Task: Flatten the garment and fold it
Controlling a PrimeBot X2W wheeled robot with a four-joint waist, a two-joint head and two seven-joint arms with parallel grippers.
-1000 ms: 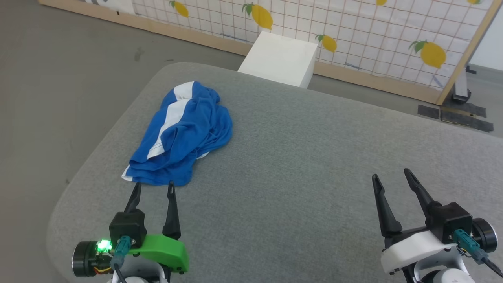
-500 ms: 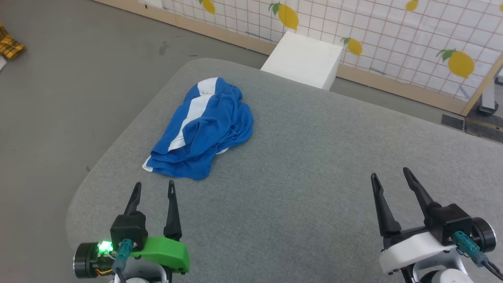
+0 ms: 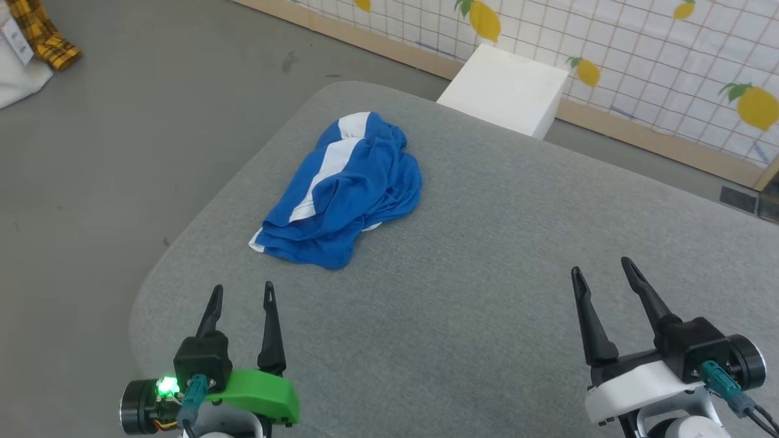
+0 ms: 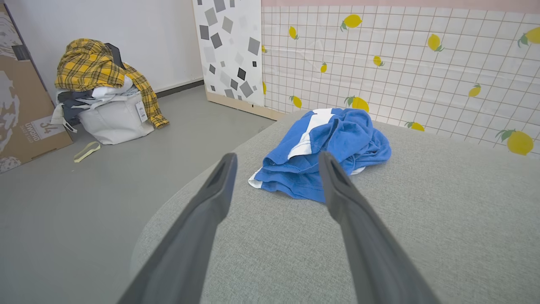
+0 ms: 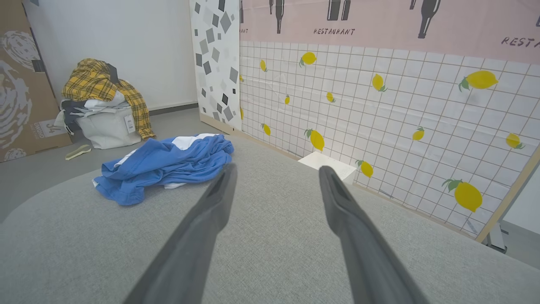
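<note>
Hiding its shape: crumpled garment [image 3: 356, 198]

From the head, we look steeply down on the grey table [image 3: 487, 274]; from both wrists, low and near its surface, we face the lemon-print wall [image 5: 379, 105], sharing the crumpled garment [image 3: 341, 194].

Bright, even indoor light, no glare; the crumpled royal-blue, white-striped cloth garment [image 3: 347, 194] casts a faint soft shadow on the grey fabric-covered table [image 3: 487, 292]. Wrist views bow slightly at the edges, their long dark fingers [image 4: 206, 223] blurred.
</note>
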